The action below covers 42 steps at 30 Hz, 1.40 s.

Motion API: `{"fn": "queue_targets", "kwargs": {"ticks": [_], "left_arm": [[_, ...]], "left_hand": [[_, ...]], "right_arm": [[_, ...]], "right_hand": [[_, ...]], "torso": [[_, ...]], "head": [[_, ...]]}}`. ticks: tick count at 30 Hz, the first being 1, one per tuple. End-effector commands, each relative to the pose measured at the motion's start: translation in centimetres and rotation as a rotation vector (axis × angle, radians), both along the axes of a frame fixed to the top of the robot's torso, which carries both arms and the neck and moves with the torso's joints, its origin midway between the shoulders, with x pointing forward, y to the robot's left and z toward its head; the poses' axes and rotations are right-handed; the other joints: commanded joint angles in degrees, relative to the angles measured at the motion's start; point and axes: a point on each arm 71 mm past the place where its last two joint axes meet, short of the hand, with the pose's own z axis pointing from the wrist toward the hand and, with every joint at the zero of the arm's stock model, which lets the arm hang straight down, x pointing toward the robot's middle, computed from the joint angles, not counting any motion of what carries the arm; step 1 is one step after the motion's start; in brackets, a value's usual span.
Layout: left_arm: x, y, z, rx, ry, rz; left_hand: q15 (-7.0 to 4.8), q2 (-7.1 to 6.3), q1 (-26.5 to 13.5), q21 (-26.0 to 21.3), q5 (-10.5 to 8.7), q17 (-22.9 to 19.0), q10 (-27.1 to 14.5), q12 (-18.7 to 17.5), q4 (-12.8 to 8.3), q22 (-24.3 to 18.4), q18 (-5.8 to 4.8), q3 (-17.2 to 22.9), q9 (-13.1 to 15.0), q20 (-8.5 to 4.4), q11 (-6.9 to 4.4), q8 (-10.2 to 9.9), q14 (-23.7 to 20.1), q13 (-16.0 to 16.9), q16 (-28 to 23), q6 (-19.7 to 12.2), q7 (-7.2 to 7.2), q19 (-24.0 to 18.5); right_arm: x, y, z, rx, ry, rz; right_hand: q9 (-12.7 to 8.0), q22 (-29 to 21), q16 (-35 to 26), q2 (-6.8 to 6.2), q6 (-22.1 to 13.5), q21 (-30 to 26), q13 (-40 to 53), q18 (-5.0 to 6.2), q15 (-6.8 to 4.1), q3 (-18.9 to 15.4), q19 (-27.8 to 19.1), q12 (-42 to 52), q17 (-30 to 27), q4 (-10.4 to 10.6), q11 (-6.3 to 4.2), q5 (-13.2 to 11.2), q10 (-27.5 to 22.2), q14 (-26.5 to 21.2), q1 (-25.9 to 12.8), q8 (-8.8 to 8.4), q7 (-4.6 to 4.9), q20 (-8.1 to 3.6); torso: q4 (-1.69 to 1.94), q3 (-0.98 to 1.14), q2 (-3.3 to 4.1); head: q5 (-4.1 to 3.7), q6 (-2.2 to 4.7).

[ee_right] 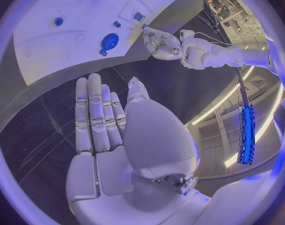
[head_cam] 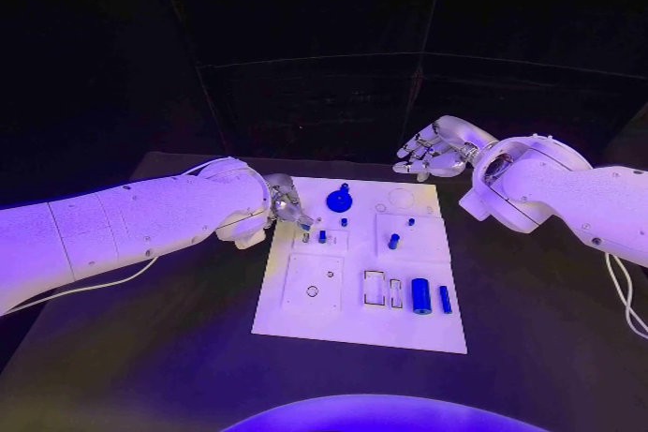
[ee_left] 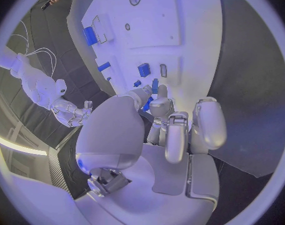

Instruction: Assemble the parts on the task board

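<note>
A: We found the left hand (head_cam: 287, 207) at the upper-left edge of the flat white task board (head_cam: 314, 312), fingertips pinched over a small blue peg (head_cam: 321, 235); whether it held it we could not tell.

B: The right hand (head_cam: 430, 151), upper right, hung spread and empty. We advised a slow, vertical descent.

Task board (head_cam: 314, 318) mid-table (head_cam: 162, 357); parts (head_cam: 420, 294) on it
</note>
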Motion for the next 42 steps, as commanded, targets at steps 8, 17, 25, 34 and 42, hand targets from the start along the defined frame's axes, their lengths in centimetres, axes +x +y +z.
{"fn": "queue_targets", "kwargs": {"ticks": [8, 17, 25, 34, 42], "left_arm": [[-0.1, -0.2, -0.5, 0.038, 0.005, -0.008], [-0.2, -0.2, -1.2, 0.064, 0.032, -0.020], [-0.3, 0.0, -1.6, 0.078, 0.049, -0.024], [-0.5, 0.1, -1.8, 0.091, 0.060, -0.033], [-0.6, 0.2, -1.8, 0.096, 0.062, -0.035]], "left_hand": [[-0.42, 0.42, -0.32, -0.07, 0.27, 15.09, -0.12, -0.41, -7.02, -0.16, 0.23, 7.60, 0.06, -0.16, -0.14, 0.30, 6.06, -0.20, 0.18, -0.01, -0.57, 0.19], [-0.43, 0.32, -0.46, -0.05, 0.29, 15.09, -0.09, -0.45, -7.08, -0.11, 0.22, 7.88, 0.13, -0.17, -0.15, 0.38, 6.06, -0.23, 0.18, -0.02, -0.58, 0.21], [-0.44, 0.26, -0.51, -0.06, 0.30, 15.09, -0.09, -0.49, -7.12, -0.11, 0.22, 8.02, 0.17, -0.18, -0.16, 0.43, 6.06, -0.27, 0.18, -0.03, -0.58, 0.22], [-0.45, 0.15, -0.59, -0.06, 0.34, 15.09, -0.06, -0.51, -7.22, -0.09, 0.22, 8.25, 0.24, -0.19, -0.17, 0.51, 6.06, -0.29, 0.18, -0.04, -0.60, 0.22], [-0.47, 0.01, -0.71, -0.07, 0.39, 15.09, -0.01, -0.55, -7.37, -0.07, 0.21, 8.66, 0.36, -0.21, -0.19, 0.68, 6.06, -0.33, 0.18, -0.03, -0.62, 0.23]], "right_arm": [[0.2, 0.2, 0.4, 0.099, -0.011, 0.013], [0.3, 0.5, 0.5, 0.166, -0.002, 0.042], [0.5, 0.5, 0.4, 0.205, 0.015, 0.045], [0.5, 0.5, 0.4, 0.210, 0.018, 0.044], [0.5, 0.4, 0.4, 0.210, 0.020, 0.044]], "right_hand": [[-0.06, -8.95, -13.39, 1.20, -0.01, -12.98, -14.33, 0.63, 1.79, -0.74, 2.58, -5.60, -10.48, -0.65, 1.02, 0.56, 1.95, -0.17, 2.15, 1.60, 0.51, 2.39], [-0.22, -13.16, -18.68, 2.54, -0.17, -19.19, -21.01, 0.58, 2.68, 0.32, 3.88, -7.85, -15.63, -2.47, 1.38, 0.23, 2.16, -0.66, 4.01, 0.34, 0.65, 3.10], [-0.24, -14.04, -19.39, 3.10, -0.42, -20.45, -22.67, 0.55, 2.88, 1.27, 4.58, -8.51, -16.95, -3.21, 1.75, -0.31, 2.07, -0.49, 4.88, -0.30, 1.21, 3.19], [-0.25, -14.16, -19.47, 3.02, -0.51, -20.62, -22.84, 0.53, 2.93, 1.28, 4.65, -8.57, -17.12, -3.26, 1.83, -0.35, 2.04, -0.49, 4.84, -0.40, 1.32, 3.21], [-0.24, -14.20, -19.49, 3.01, -0.52, -20.67, -22.89, 0.53, 2.94, 1.29, 4.67, -8.58, -17.18, -3.28, 1.85, -0.35, 2.04, -0.49, 4.84, -0.42, 1.34, 3.22]], "torso": [[-0.11, 0.09, 0.03], [-0.11, 0.06, 0.01], [-0.05, 0.06, 0.05], [-0.07, 0.07, -0.01], [-0.08, 0.10, 0.00]], "head": [[0.08, -0.21], [0.04, -0.31], [0.05, -0.47], [-0.03, -0.65], [0.07, -0.76]]}}
